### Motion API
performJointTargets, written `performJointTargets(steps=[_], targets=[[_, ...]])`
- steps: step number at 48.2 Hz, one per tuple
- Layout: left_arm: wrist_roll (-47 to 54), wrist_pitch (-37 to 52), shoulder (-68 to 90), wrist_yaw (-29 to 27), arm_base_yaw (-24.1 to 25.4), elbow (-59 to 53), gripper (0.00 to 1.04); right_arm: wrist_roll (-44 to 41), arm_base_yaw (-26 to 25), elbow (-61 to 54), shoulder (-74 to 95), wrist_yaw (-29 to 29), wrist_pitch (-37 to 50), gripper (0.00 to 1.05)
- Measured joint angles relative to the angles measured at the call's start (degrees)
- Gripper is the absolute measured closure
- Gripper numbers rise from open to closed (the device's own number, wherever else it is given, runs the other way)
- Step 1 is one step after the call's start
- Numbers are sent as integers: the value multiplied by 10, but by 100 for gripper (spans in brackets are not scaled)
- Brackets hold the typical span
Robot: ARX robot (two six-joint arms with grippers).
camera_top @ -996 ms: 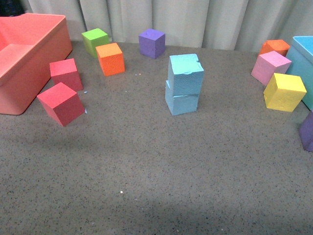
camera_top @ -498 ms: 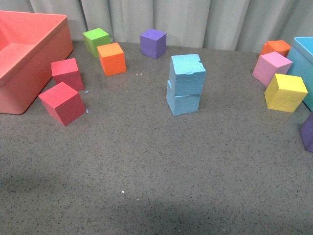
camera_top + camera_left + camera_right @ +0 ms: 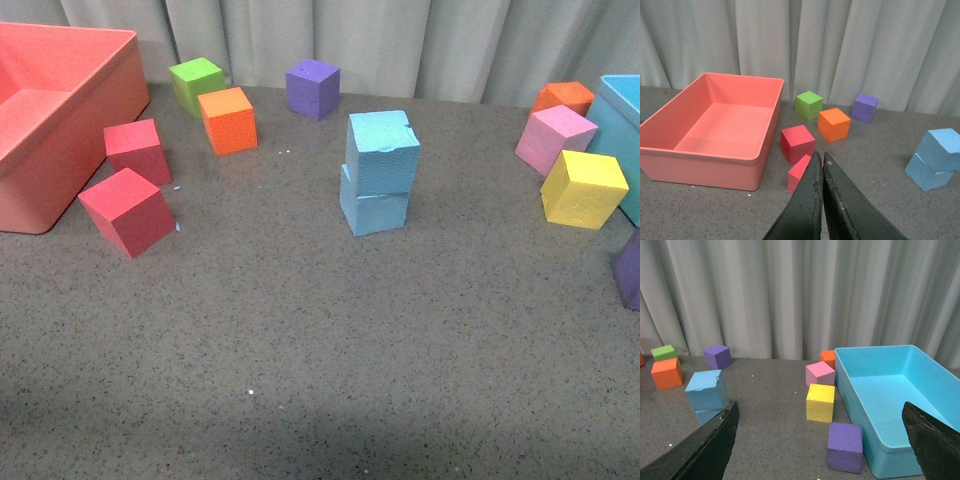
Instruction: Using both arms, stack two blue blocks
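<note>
a: where the grey table [image 3: 330,340] meets the curtain, what is listed first, from the left?

b: item one, a salmon-pink bin [image 3: 60,120], open top, at the far left edge. just beside it, two red cubes [image 3: 127,210], the nearer one turned at an angle. behind them a green cube [image 3: 196,82] touching or nearly touching an orange cube [image 3: 227,120]; then a purple cube [image 3: 312,88] near the curtain.

a: and the task's pieces?

b: centre of the table: the two blue blocks [image 3: 380,172], one on top of the other, the upper twisted slightly and overhanging the lower. both stand free, nothing touching them.

a: further right?

b: a second orange cube [image 3: 563,96] at the back, a pink cube [image 3: 555,138] tilted against it or just beside it, a yellow cube [image 3: 584,188] in front. then a light blue bin [image 3: 890,400], with another purple cube [image 3: 845,446] just beside its near corner.

a: grippers?

b: neither shows in the front view. left gripper [image 3: 822,159], per its wrist camera: fingers pressed together, gripping nothing, tips over the table near the red cubes. right gripper [image 3: 822,412], per its wrist camera: fingers spread wide at the frame's two lower corners, nothing between them, well apart from the stack.
</note>
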Motion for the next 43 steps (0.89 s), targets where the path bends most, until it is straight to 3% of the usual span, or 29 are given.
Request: performJointTargets(steps=[43], targets=[[0, -238, -250, 0, 0, 0, 101, 0, 0, 0, 0, 0, 0, 10]])
